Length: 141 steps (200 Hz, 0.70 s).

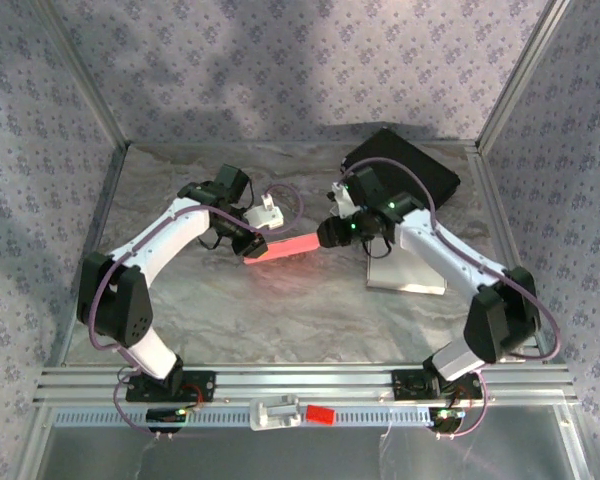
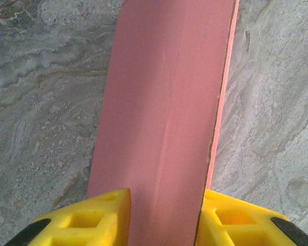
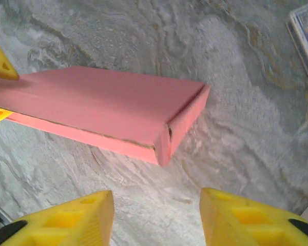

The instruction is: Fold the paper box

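The flat pink paper box [image 2: 164, 102] is the one box here, and it looks closed up, so you cannot see inside it. It hangs in the air over the middle of the table. At its left end the left gripper [image 2: 164, 202] squeezes it, with one yellow finger on each side. The right end of the box has a folded flap and sticks out free. The right gripper [image 3: 156, 205] sits just beside that end with its yellow fingers spread wide and nothing between them. Under it all is the grey marble-look table [image 1: 280, 310]. The small white thing [image 1: 268, 210] behind the box is part of the left gripper's wrist. A flat white sheet [image 1: 410, 275] lies to the right, and a flat black slab [image 1: 405, 165] lies at the back right. The flowery grey walls [image 1: 280, 70] stand around the table. There are two arms, two grippers, one pink box, one white sheet and one black slab.
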Available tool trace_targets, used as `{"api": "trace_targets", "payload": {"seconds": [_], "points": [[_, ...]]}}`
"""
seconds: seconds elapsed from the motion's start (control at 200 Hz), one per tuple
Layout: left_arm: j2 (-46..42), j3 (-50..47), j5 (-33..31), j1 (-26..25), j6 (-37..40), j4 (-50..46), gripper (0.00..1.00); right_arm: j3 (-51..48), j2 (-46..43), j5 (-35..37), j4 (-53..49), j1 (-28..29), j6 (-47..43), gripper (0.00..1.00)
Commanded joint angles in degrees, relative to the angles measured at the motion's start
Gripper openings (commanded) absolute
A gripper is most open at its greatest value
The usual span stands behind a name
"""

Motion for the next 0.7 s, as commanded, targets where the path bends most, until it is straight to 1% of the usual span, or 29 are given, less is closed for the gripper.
{"api": "trace_targets", "payload": {"seconds": [0.0,0.095,0.175,0.255,0.32,0.35,0.37,0.395,0.455,0.52,0.58,0.645,0.7], "points": [[0.95,1.0,1.09,-0.17,0.03,-1.04,0.35,-5.45,-3.3,0.8,8.05,0.64,7.11,0.54],[1.16,1.11,0.94,-0.19,-0.06,-1.0,0.34,-6.93,-3.88,-0.44,8.67,0.47,10.36,0.54],[1.42,1.47,0.96,-0.2,-0.15,-1.16,0.34,-7.39,-4.83,0.88,8.76,0.02,17.75,0.6],[1.55,1.64,0.82,-0.11,-0.25,-1.27,0.34,-7.26,-5.89,4.41,7.87,-0.55,31.91,0.74],[1.62,1.62,0.87,-0.11,-0.24,-1.26,0.34,-6.39,-5.89,7.35,5.95,-0.32,45.95,0.85],[1.61,1.56,0.84,-0.11,-0.24,-1.28,0.34,-6.1,-5.7,7.65,6.13,0.09,50.49,0.87],[1.6,1.56,0.84,-0.1,-0.28,-1.27,0.34,-6.03,-5.54,7.85,6.61,0.39,53.62,0.94],[1.61,1.47,0.84,-0.06,-0.24,-1.26,0.34,-5.78,-5.34,8.64,7.02,1.04,57.2,0.98],[1.64,1.47,0.85,-0.11,-0.25,-1.27,0.34,-5.25,-4.23,10.68,7.48,2.58,64.44,0.99],[1.69,1.47,0.88,-0.1,-0.24,-1.28,0.34,-4.89,-1.28,8.4,6.68,2.99,71.0,0.99],[1.76,1.47,0.84,-0.11,-0.24,-1.16,0.34,-6.54,0.95,7.39,10.67,3.53,74.97,0.99],[1.87,1.62,0.83,-0.1,-0.26,-1.26,0.34,-8.79,3.79,6.57,18.91,3.61,78.4,0.97],[1.81,1.66,0.84,-0.08,-0.24,-1.41,0.34,-7.65,7.12,5.03,22.47,3.22,80.02,0.94]]}}
